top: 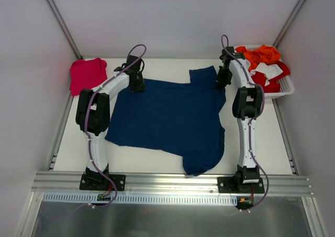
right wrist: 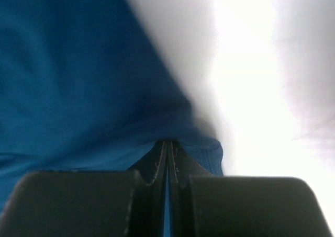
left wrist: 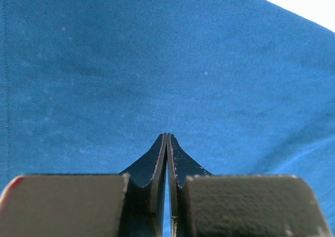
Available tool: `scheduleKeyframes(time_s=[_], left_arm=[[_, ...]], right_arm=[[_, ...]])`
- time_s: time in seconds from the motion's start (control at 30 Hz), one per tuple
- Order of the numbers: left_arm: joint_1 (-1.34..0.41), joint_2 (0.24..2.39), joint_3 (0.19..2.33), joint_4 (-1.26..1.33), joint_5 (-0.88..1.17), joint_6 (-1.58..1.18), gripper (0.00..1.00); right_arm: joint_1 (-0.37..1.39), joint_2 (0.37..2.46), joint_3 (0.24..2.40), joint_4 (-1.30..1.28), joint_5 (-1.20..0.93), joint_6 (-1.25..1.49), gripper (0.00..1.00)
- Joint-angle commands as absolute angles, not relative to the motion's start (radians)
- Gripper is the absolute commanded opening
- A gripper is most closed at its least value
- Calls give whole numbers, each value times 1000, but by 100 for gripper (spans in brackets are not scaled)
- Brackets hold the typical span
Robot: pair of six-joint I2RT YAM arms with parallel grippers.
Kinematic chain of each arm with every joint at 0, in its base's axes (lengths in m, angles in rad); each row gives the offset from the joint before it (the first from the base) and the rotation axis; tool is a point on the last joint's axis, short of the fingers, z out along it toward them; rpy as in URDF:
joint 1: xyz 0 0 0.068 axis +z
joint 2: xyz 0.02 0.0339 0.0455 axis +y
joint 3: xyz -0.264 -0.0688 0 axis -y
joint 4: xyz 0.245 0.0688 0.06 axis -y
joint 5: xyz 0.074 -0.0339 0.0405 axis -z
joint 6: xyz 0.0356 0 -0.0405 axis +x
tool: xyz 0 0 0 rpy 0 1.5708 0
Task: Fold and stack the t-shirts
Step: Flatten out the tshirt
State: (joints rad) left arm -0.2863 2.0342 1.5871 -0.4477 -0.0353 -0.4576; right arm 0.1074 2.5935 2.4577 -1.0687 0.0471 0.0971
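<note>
You've got the navy shirt (top: 167,116) spread flat between the two arms, so this looks like the first fold, and the way to do it well is to move both ends together. Lift just enough to clear the table (top: 141,161), carry the far edge toward you at one even height and pace, and lay it down square so the hem lines up and no wrinkle gets trapped. If one side leads, the fold will skew. Left gripper (left wrist: 167,137): jaws pressed together, tips raised above the cloth, only a hairline of blue between them. I read that as closed and empty, in from the shirt's far left corner. Right gripper (right wrist: 167,142): also clamped tight, a blue sliver in the seam and the shirt's edge just right of the tips, so it seems to have the far right corner by the sleeve. The red shirt (top: 86,76) sits well left of your left gripper, apart from the navy one, waiting to be stacked. A basket (top: 287,88) of clothes is close on the right gripper's right, so watch that elbow.
</note>
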Motion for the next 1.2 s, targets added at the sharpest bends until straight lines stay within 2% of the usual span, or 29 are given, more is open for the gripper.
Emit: scheduleKeyframes(time_s=[0.0, 0.43, 0.7, 0.77, 0.83, 0.87, 0.9, 0.97, 1.0, 1.17], left_arm=[[-272, 1991, 1640, -451, -41, -433, 0], [-264, 2017, 1649, -459, -5, -456, 0], [-264, 2029, 1663, -459, -135, -437, 2], [-258, 2037, 1667, -459, -161, -434, 16], [-252, 2025, 1655, -459, -161, -451, 20], [-250, 2017, 1649, -459, -155, -453, 53], [-250, 1999, 1637, -459, -152, -456, 72], [-250, 1974, 1606, -454, -143, -462, 92], [-250, 1941, 1594, -450, -134, -465, 99], [-250, 1801, 1494, -361, -98, -459, 99]], right_arm=[[43, 2628, 2513, -1114, 38, 101, 1], [-61, 2594, 2583, -1055, -74, 100, 1], [-3, 2467, 2421, -979, -160, 35, 2], [31, 2442, 2404, -982, -166, 18, 2], [57, 2416, 2384, -980, -169, 12, 1], [63, 2383, 2355, -977, -166, 11, 0], [78, 2359, 2336, -967, -157, 9, 1], [87, 2288, 2283, -953, -155, 9, 1], [90, 2261, 2267, -940, -166, 9, 1], [97, 2125, 2181, -882, -219, 9, 25]])
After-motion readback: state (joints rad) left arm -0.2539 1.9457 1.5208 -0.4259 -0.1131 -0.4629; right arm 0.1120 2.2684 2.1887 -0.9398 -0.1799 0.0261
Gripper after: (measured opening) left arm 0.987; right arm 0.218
